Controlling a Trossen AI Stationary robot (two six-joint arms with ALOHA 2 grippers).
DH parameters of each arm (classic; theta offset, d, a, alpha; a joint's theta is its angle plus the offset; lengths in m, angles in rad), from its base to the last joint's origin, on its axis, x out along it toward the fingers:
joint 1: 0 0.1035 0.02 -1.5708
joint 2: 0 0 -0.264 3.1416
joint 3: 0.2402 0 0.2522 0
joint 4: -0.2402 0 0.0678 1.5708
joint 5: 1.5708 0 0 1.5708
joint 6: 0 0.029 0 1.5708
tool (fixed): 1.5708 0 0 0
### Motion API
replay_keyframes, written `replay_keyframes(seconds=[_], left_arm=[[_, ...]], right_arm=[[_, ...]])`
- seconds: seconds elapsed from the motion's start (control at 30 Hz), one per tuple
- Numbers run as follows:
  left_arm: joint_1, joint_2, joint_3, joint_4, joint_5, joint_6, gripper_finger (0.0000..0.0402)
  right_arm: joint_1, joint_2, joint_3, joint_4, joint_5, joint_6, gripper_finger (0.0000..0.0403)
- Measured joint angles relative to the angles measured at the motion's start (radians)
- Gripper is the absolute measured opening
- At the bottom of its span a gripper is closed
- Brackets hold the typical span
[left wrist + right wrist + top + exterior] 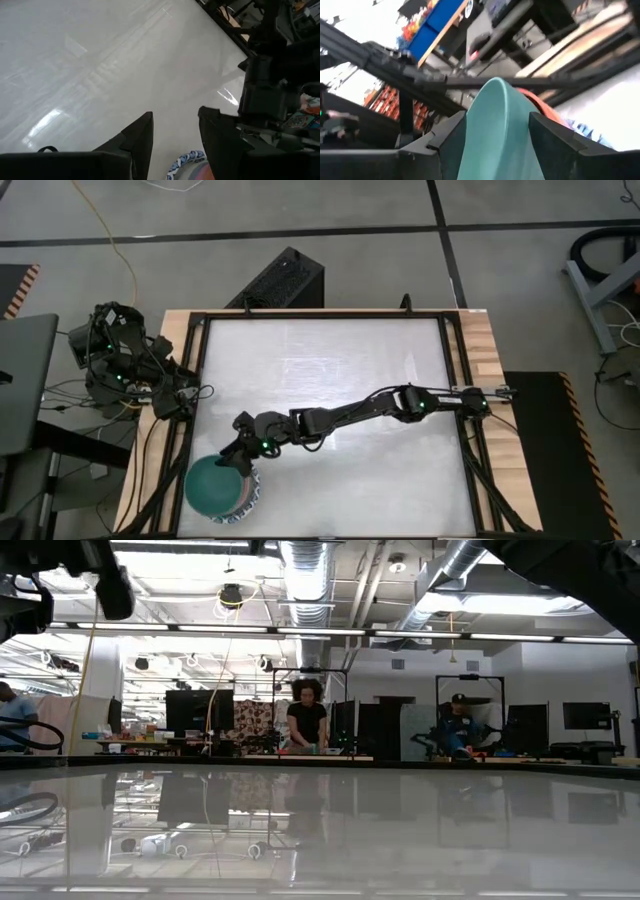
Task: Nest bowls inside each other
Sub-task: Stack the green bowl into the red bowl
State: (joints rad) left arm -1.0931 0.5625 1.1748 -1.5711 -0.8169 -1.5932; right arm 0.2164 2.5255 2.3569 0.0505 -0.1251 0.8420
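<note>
A stack of nested bowls (pixel 222 492) stands at the table's near left corner. A dark green bowl (pixel 211 486) lies on top, and a white bowl with a blue-patterned rim (pixel 254 498) shows at the outside. In the right wrist view an orange rim (pixel 540 107) shows behind the green bowl (pixel 500 130). My right gripper (pixel 240 464) reaches across the table to the stack, open, with a finger on each side of the green bowl's rim. My left gripper (pixel 175 132) waits open and empty over the table's left edge. My right gripper's fingers (pixel 451 137) stand on either side of the green bowl's rim (pixel 495 95) on the stack's far side. They come nearly level from the table's right. Whether they touch the rim, I cannot tell. The bowl rests in the stack.
A black frame (pixel 455 380) runs round the white table top (pixel 320 370), which lies bare beyond the stack. A black box (pixel 285 280) sits on the floor behind the far edge. People (pixel 306 725) are in the room beyond the table.
</note>
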Motion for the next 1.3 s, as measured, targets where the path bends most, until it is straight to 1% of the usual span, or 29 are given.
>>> replay_keyframes(seconds=[0.1, 0.4, 0.5, 0.6, 0.67, 0.8, 0.87, 0.93, 1.03, 1.17, 1.3], left_arm=[[0.0, 0.0, 0.0, 0.0, 0.0, 0.003, 0.0148], [0.0, 0.0, 0.0, 0.0, -0.001, 0.001, 0.0148], [0.0, 0.0, 0.0, 0.0, -0.001, 0.0, 0.0148], [0.0, 0.0, 0.0, 0.0, -0.002, 0.0, 0.0148], [0.0, 0.0, 0.0, 0.0, -0.007, 0.0, 0.0148], [0.0, 0.0, 0.0, 0.043, -0.049, 0.046, 0.0148], [0.0, 0.0, 0.0, 0.077, -0.066, 0.091, 0.0148], [0.0, 0.0, 0.0, 0.103, -0.073, 0.129, 0.0148], [0.0, 0.0, 0.0, 0.127, -0.077, 0.168, 0.0148], [0.0, 0.0, 0.0, 0.127, -0.082, 0.167, 0.0148], [0.0, 0.0, 0.0, 0.125, -0.083, 0.168, 0.0148]], right_arm=[[-0.01, -0.006, 0.0, 0.0, 0.021, -0.001, 0.0234], [-0.014, -0.024, -0.001, -0.021, 0.029, -0.044, 0.0234], [-0.014, -0.054, -0.001, -0.078, 0.064, -0.091, 0.0234], [-0.013, -0.071, -0.001, -0.072, 0.079, -0.141, 0.0233], [-0.013, -0.077, -0.001, -0.032, 0.067, -0.163, 0.0233], [-0.001, -0.122, -0.002, 0.026, -0.003, -0.223, 0.0233], [0.005, -0.16, -0.002, 0.008, -0.032, -0.248, 0.0233], [0.014, -0.185, 0.002, -0.029, -0.035, -0.303, 0.0233], [0.032, -0.187, 0.001, -0.064, -0.032, -0.397, 0.0232], [0.056, -0.181, -0.048, -0.092, -0.025, -0.442, 0.0224], [0.065, -0.182, -0.117, -0.067, 0.019, -0.475, 0.0213]])
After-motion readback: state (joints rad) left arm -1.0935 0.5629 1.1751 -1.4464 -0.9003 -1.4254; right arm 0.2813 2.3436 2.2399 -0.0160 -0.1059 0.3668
